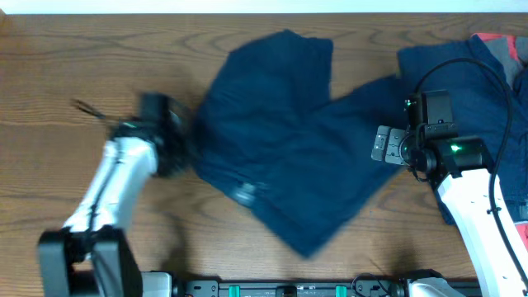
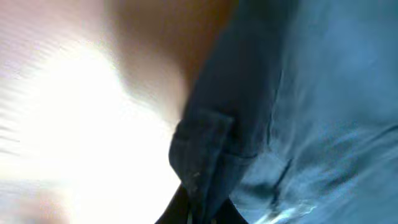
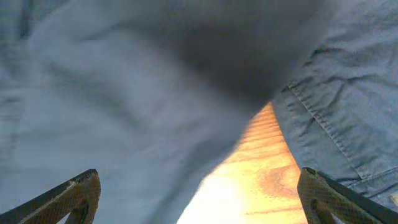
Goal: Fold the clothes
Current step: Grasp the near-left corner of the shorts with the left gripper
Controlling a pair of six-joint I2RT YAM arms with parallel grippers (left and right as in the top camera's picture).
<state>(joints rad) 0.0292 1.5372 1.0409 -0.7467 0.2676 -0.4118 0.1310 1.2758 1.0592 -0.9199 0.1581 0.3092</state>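
Observation:
A dark navy shorts-like garment lies spread and wrinkled on the middle of the wooden table, with a small grey tag near its front edge. My left gripper is at the garment's left edge. In the left wrist view its fingers are shut on a fold of the navy cloth. My right gripper hovers over the garment's right side. In the right wrist view its fingers are wide open and empty, with navy cloth below on the left.
A second blue garment lies at the right, under the right arm; it also shows in the right wrist view. A red and grey cloth is at the far right corner. Bare wood is on the left.

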